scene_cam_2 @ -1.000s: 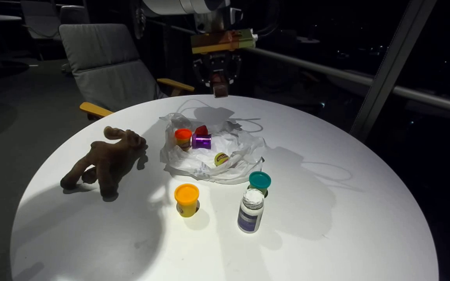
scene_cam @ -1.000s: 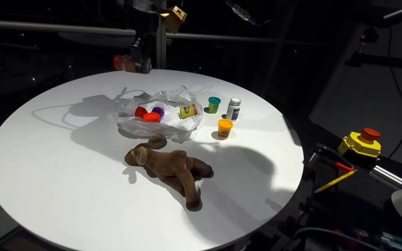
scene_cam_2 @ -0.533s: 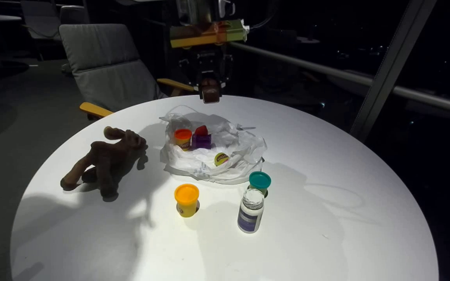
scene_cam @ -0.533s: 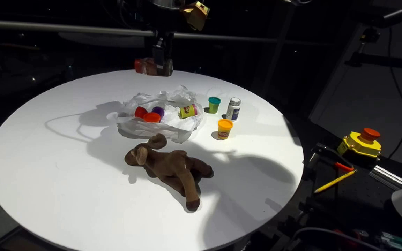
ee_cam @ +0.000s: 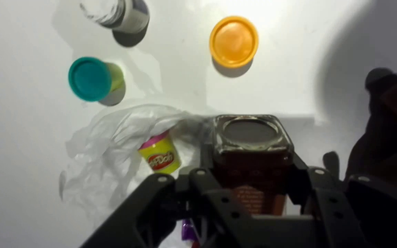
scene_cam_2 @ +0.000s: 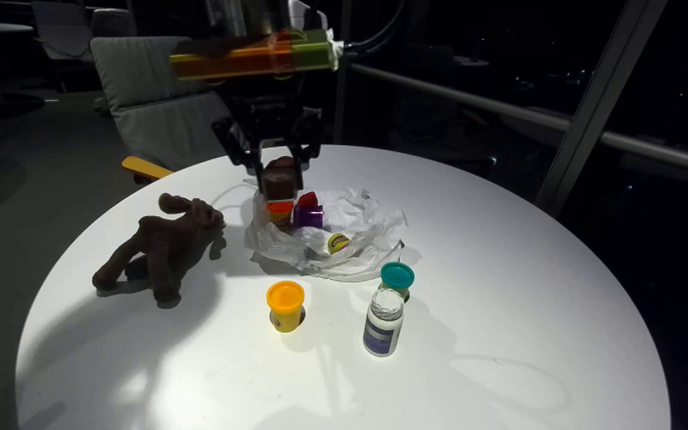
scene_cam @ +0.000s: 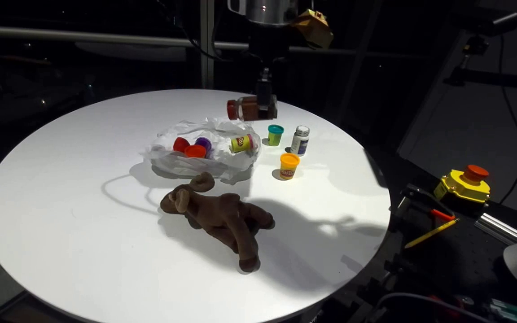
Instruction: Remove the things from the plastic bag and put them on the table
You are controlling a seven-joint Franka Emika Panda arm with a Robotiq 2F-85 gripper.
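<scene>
Wrist view shows the claw (ee_cam: pixel 252 161) clamped on the jar (ee_cam: pixel 253 151). Likely rigid, slick, breakable: grip its flat sides mid-length.

Glass jar (scene_cam: pixel 250 109): squarish, red lid on, reddish-brown contents; held on its side between the fingers (scene_cam: pixel 264 92), above the tabletop (scene_cam: pixel 83 251).
Plastic bag (scene_cam_2: pixel 353 212): white, crumpled, lying open on the tabletop with four things showing in it.
Red-lidded tub (scene_cam: pixel 195 151): yellow body; stands upright in the bag.
Purple tub (scene_cam_2: pixel 310 217): on its side in the bag, just beside the red-lidded tub.
Red thing (scene_cam_2: pixel 307 199): near those two, kind unclear.
Yellow tub (ee_cam: pixel 161 156): magenta lid, on its side, near the bag's edge.
Teal-lidded tub (scene_cam: pixel 275 136): green body, upright on the tabletop just beside the bag.
White bottle (scene_cam: pixel 300 141): blue label, upright near the teal-lidded tub.
Orange-lidded tub (scene_cam: pixel 288 167): yellow body, upright, outside the bag.
</scene>
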